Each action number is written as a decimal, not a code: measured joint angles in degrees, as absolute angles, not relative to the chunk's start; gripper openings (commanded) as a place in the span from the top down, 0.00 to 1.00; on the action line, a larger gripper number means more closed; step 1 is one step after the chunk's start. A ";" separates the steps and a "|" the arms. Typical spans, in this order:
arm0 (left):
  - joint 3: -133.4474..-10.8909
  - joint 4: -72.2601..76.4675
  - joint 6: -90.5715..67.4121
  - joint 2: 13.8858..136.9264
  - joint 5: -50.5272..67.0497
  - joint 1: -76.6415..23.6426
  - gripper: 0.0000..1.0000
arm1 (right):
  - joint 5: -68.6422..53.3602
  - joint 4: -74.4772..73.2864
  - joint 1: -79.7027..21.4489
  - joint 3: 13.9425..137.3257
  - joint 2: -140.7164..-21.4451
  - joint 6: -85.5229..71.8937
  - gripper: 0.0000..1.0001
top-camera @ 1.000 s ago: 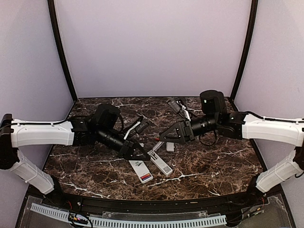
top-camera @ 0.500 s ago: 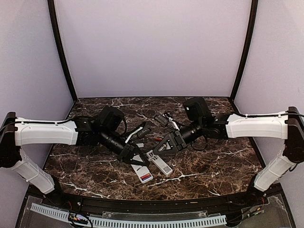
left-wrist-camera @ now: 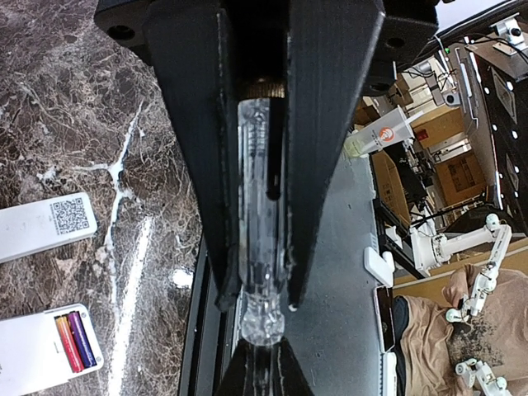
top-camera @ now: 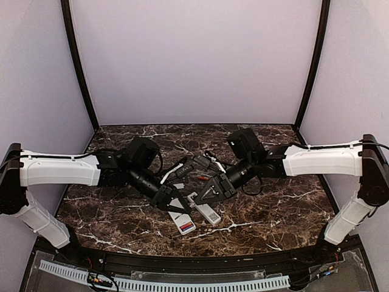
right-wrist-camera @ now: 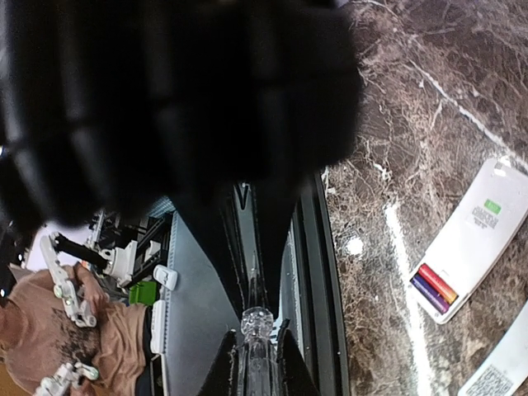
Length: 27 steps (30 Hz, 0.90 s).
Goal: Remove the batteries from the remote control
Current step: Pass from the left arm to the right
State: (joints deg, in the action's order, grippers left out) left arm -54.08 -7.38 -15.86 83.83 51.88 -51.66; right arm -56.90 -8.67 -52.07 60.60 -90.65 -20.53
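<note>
Right gripper [top-camera: 200, 195] has swung in, pinching the clear plastic rod [left-wrist-camera: 262, 206] clamped by the left gripper [left-wrist-camera: 260, 299], with the orange-red and purple batteries [left-wrist-camera: 69, 340] just nearside.

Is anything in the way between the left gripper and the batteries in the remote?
Nothing lies over the batteries; the remote is uncovered. The left gripper itself is shut on a clear tool, so it's occupied.

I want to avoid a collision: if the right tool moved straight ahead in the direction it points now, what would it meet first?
The right tool would probably meet the left tool almost at once: they stand tip to tip, both closed on one clear handle.
</note>
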 measured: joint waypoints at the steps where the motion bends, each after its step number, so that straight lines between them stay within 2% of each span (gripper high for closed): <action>1: -54.08 -7.38 -15.86 83.83 51.90 -51.66 1.00 | -56.82 -8.86 -52.10 60.64 -90.65 -20.51 1.00; 3: -54.06 -7.42 -16.05 83.85 51.90 -51.66 1.00 | -56.73 -9.04 -52.12 60.75 -90.65 -20.32 1.00; 5: -54.06 -7.42 -16.08 83.85 51.81 -51.66 0.82 | -56.40 -8.88 -52.14 60.73 -90.63 -20.18 1.00; 6: -54.06 -7.42 -16.25 83.85 51.64 -51.66 0.64 | -56.07 -8.84 -52.14 60.73 -90.61 -20.21 1.00; 8: -53.84 -6.98 -17.02 83.83 50.83 -51.66 0.44 | -54.26 -8.82 -52.14 60.60 -90.19 -20.21 1.00; 10: -52.73 -5.65 -18.61 83.50 48.58 -51.66 0.36 | -51.59 -8.67 -52.14 59.79 -89.30 -20.21 1.00; 22: -34.83 5.91 -40.77 78.54 34.00 -42.92 0.28 | -31.88 -10.57 -53.10 55.05 -86.26 -22.48 1.00; 27: -33.01 8.80 -46.72 80.73 33.50 -41.82 0.36 | -25.45 -10.76 -55.24 55.13 -87.15 -23.05 1.00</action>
